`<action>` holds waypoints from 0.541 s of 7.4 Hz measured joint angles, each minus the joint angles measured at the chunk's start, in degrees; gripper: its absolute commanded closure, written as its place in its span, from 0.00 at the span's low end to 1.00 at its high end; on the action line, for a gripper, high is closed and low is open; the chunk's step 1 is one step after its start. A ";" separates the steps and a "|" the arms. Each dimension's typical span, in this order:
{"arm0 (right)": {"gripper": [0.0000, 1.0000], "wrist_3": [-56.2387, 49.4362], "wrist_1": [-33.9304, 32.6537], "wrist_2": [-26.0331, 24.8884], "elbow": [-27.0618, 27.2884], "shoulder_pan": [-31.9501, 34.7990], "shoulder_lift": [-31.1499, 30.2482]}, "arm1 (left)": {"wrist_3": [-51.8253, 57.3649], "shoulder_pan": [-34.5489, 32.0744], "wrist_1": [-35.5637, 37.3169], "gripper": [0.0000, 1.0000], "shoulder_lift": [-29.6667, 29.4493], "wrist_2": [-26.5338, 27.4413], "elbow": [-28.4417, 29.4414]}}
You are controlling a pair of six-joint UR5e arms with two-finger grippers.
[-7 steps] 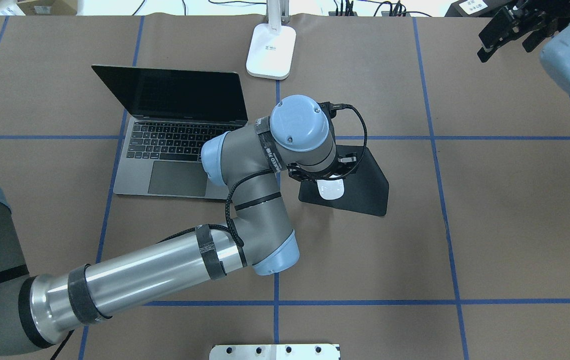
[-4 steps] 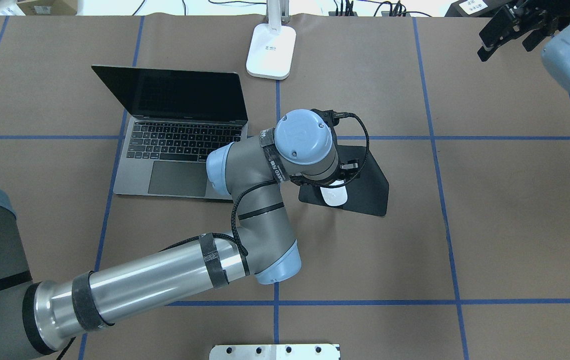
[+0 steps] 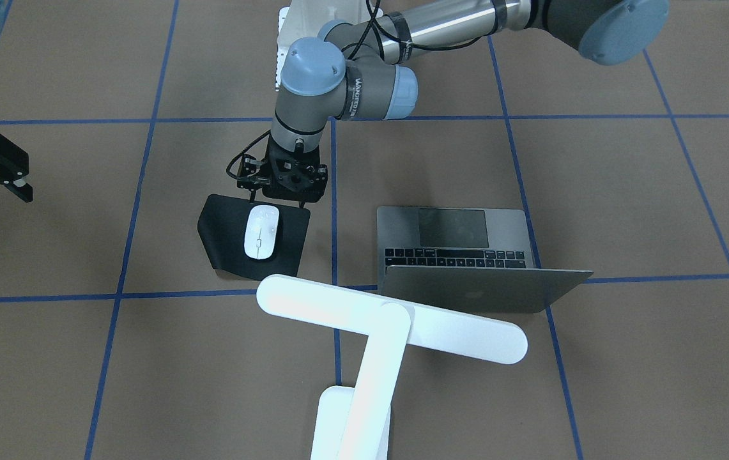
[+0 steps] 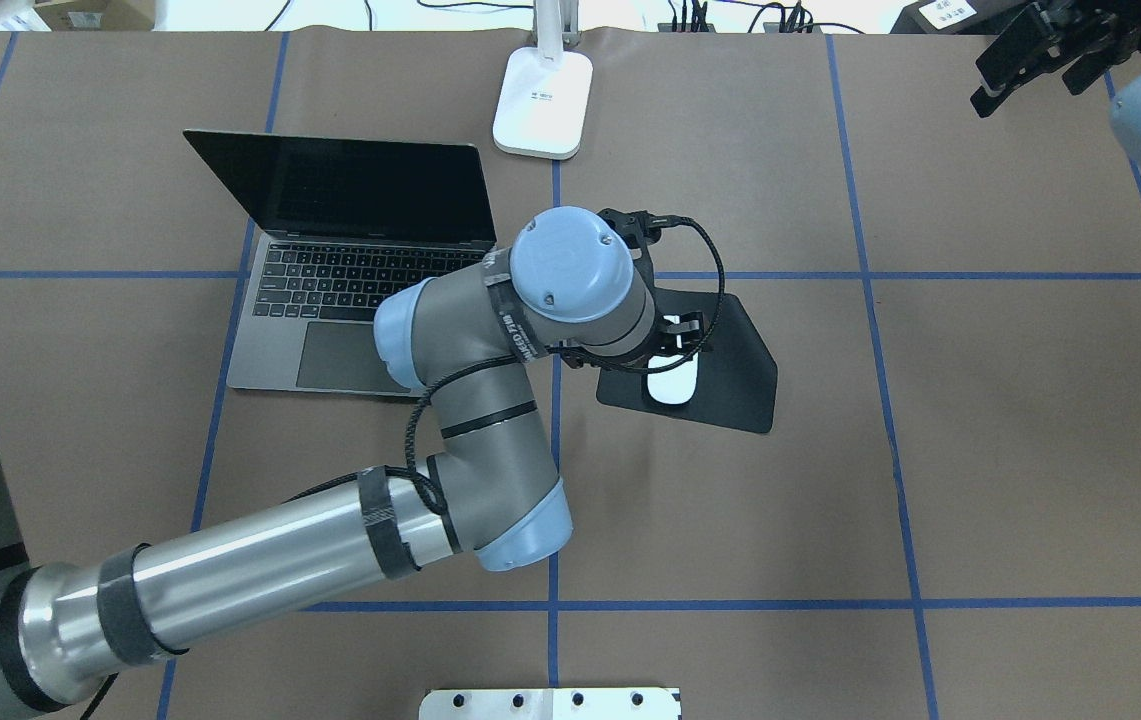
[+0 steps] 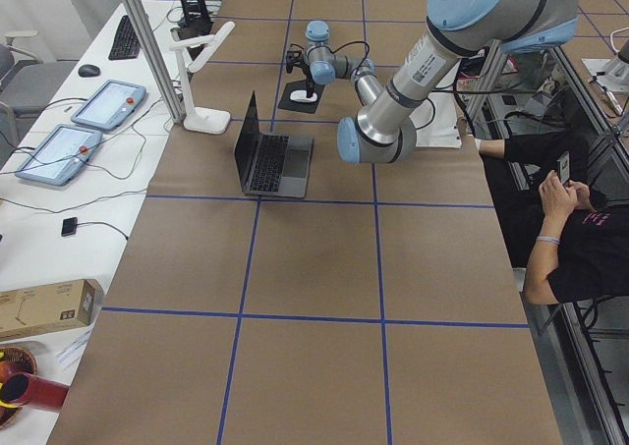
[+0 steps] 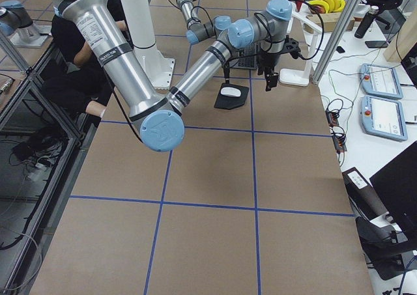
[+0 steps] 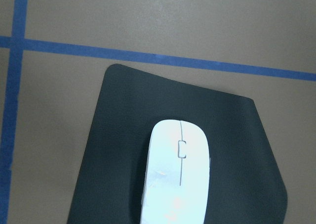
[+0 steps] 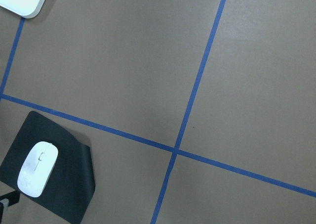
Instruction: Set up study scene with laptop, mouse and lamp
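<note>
1. Fingers of the left end effector [image 3: 279, 199] point down and stand spread apart with nothing between them. From my console I see it hanging over the robot-side edge of the thin black flexible mat [image 3: 223, 233].
2. The small glossy white oval mouse [image 3: 261, 232] lies flat and free on that mat, just beyond the left end effector, with its long axis running away from the robot. My left wrist camera looks straight down on it and shows a thin dark centre line and a small slot on top.
3. The slim dark-grey metal laptop [image 3: 402, 230] sits open on the robot's left of the mat, near it but not touching. Its dark screen faces the robot, and the apple logo on the lid faces the far edge.
4. The white desk lamp with the long flat round-ended bar head [image 3: 390, 322] stands at the far edge, with its base beyond the gap between laptop and mat.
5. The right end effector [image 3: 3, 163] is well apart on the robot's right, its jaws parted and empty.
6. Everything rests on the brown paper-covered surface [image 3: 626, 211], which is marked with blue tape lines.
</note>
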 measured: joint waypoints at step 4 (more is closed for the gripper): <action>0.00 -3.42 3.58 -3.69 0.32 1.84 -5.62 | 10.96 -4.05 18.22 0.01 15.89 -3.38 -27.68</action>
